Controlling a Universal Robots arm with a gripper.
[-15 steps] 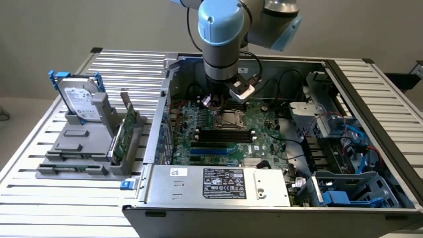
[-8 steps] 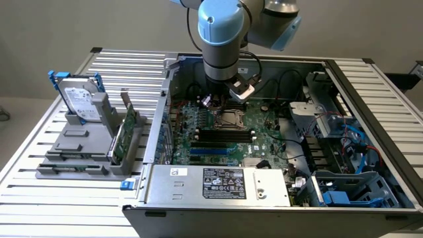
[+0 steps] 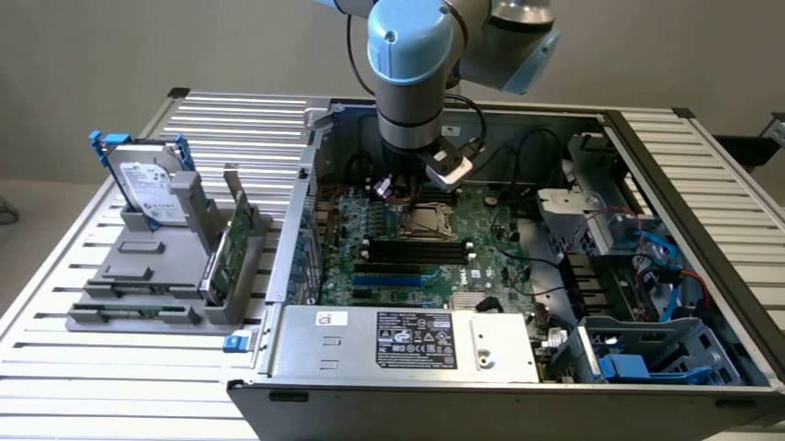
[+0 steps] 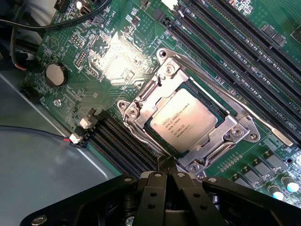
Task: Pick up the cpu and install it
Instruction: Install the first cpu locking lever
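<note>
Gripper [image 4: 165, 175] w/ fingers pressed together, nothing btwn them, tips hanging just over the socket [image 4: 188, 122] edge. Cpu [image 4: 184, 124] sits flat inside the socket frame on the board [image 4: 117, 61], just ahead of the tips, not touching (silver lid up, print visible). Exterior view: arm [image 3: 411, 73] reaches down into the open case [image 3: 405, 340] over the socket.

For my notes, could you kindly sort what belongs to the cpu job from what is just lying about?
Job:
- cpu, seated in its socket
- pincer, shut, empty, just above it

Lying about:
- hard drive
- green card
- power supply
</note>
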